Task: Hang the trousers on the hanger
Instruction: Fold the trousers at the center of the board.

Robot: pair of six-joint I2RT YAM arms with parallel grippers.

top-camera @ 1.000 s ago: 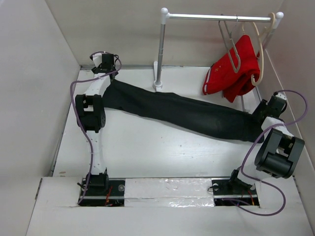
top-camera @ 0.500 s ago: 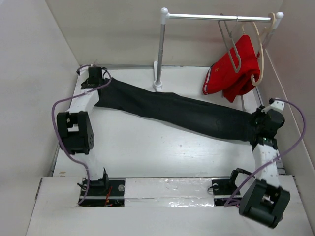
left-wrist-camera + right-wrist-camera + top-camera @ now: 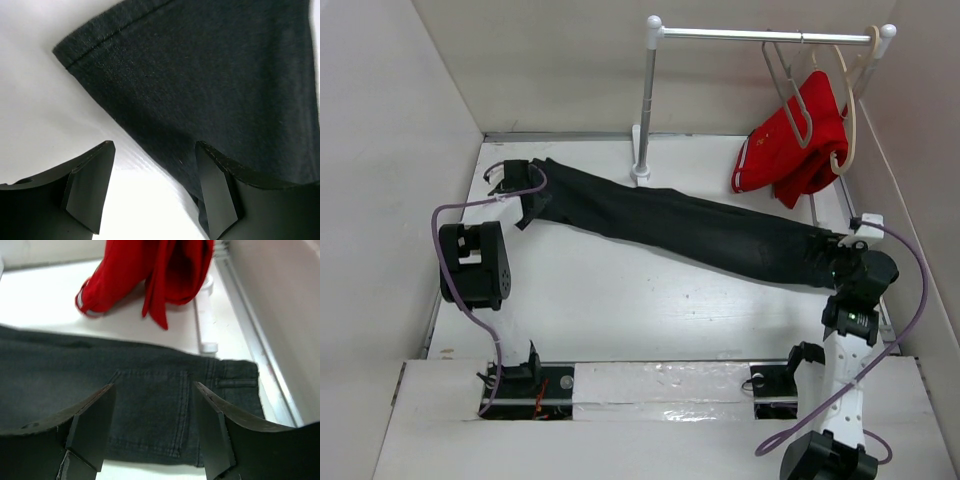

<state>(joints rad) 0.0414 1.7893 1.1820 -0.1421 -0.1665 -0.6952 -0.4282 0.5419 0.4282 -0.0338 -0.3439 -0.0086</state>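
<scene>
The black trousers (image 3: 700,230) lie flat and stretched diagonally across the table, leg hems at the far left, waist at the right. My left gripper (image 3: 530,212) is open just above the hem; in the left wrist view the leg's side edge lies under the right finger, and the gripper (image 3: 154,150) holds nothing. My right gripper (image 3: 830,265) is open at the waist; in the right wrist view its jaws (image 3: 153,390) straddle the back pocket (image 3: 150,405) without touching it. The thin grey hanger (image 3: 782,75) hangs empty on the rail.
A metal rail (image 3: 770,34) on a post (image 3: 645,100) stands at the back. A red garment (image 3: 795,140) hangs on a cream hanger (image 3: 848,110) at the right, also seen in the right wrist view (image 3: 150,275). Walls close in left and right.
Both arms still reach out to the trousers. The left gripper moved from beyond the hem to just over it; the right gripper rose at the waist. The trousers stayed put.
</scene>
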